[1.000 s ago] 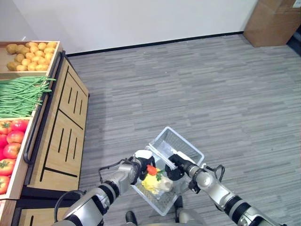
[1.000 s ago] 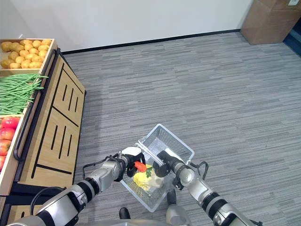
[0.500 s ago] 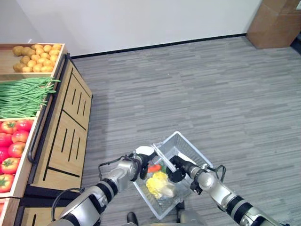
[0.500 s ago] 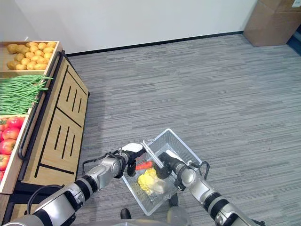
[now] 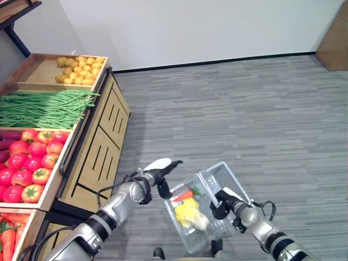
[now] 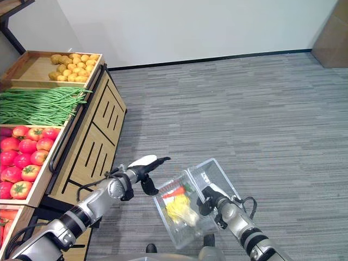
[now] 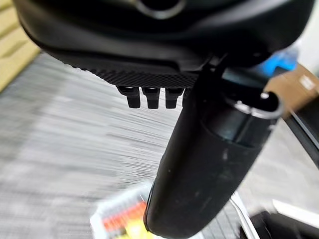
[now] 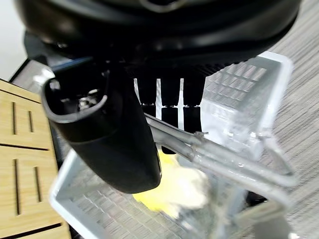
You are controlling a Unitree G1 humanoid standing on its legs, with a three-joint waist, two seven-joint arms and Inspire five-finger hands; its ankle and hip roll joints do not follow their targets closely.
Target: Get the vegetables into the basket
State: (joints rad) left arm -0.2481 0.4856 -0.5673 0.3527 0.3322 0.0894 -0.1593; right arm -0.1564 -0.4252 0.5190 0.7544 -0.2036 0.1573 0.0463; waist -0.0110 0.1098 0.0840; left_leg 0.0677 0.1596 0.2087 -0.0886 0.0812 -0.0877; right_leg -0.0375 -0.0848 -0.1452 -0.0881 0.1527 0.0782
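While our right hand (image 5: 220,202) curls its fingers round the basket's (image 5: 228,176) handle (image 8: 219,162), a carrot (image 5: 184,195) and a yellow vegetable (image 5: 189,213) lie inside. Our left hand (image 5: 157,169) hangs just left of the rim, fingers relaxed, holding nothing. Farther left, the stand (image 5: 92,157) carries tomatoes (image 5: 30,160), green beans (image 5: 46,107) and potatoes (image 5: 79,68).

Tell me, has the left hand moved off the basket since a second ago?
Yes. The left hand was at the basket rim over the carrot; now it sits off the rim, toward the wooden stand.
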